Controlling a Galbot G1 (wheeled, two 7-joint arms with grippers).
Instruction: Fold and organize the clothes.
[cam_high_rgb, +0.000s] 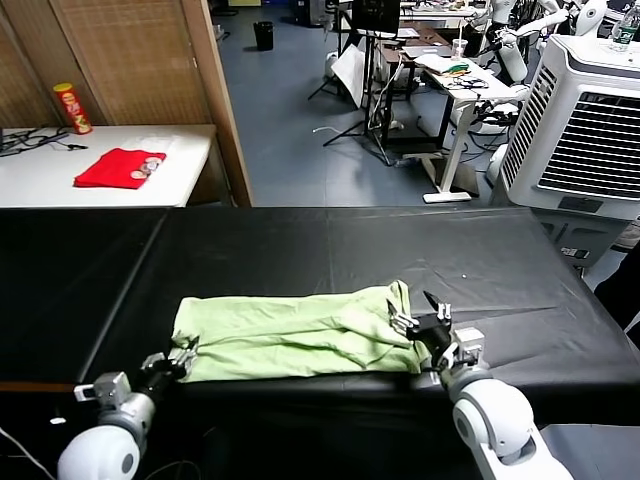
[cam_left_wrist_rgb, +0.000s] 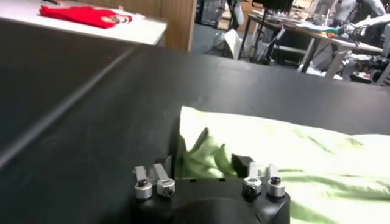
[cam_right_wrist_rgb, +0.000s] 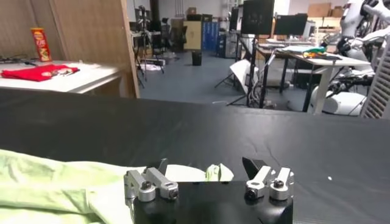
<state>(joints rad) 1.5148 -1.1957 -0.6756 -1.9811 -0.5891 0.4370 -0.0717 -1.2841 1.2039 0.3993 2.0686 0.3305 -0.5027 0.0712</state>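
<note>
Shirt (cam_high_rgb: 290, 335) of pale green, wrinkled cloth lies folded into a long band across the near part of a black-covered bench (cam_high_rgb: 330, 245), stretching from the robot's left to its right close to the front edge. Left pincer (cam_high_rgb: 184, 357) sits low at the band's left near corner; in the left wrist view its fingers (cam_left_wrist_rgb: 159, 173) stand apart, one on the bare black cover just beside the cloth and the other over the green fabric, with a raised fold of cloth between them, though whether they actually grip it cannot be told. Right pincer (cam_high_rgb: 418, 313) is at the opposite end, where the shirt bunches up into a small peak; its fingers (cam_right_wrist_rgb: 256, 168) are spread wide, and the right wrist view shows pale green cloth in the gap without either finger pressing on it. Behind the black bench, on the robot's left, a white table (cam_high_rgb: 60, 175) carries a bright red garment (cam_high_rgb: 118, 167) and a tall red canister (cam_high_rgb: 72, 108). On the right stands a large white air cooler (cam_high_rgb: 585, 125).
</note>
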